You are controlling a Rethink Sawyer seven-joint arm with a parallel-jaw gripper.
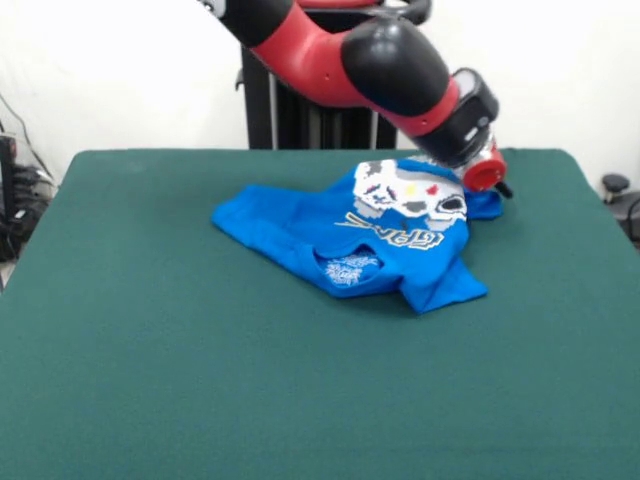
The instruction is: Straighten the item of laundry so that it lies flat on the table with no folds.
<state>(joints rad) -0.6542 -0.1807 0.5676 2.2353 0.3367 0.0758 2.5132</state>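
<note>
From my seat I have the arm (350,55) reaching down over the far side of the table (150,350), its gripper (487,175) low at the back edge of the T-shirt (370,245). I can only see the red wrist end and a dark tip — whether it is closed, spread, or has cloth pinched, I cannot tell.

The shirt lies bunched directly below and forward of the tool, trailing off to the picture's left of it. The controller print (410,198) sits just beside the wrist, rumpled and tilted, and the lettering (395,235) under it is creased. A second pale patch (350,268) shows further out, which suggests a layer folded over.

I judge this an early spreading step, far from flat. The next move calls for a sure hold on the hem or sleeve nearest the tool, then a slow drag outward over bare felt — watching that the whole pile doesn't slide along.
</note>
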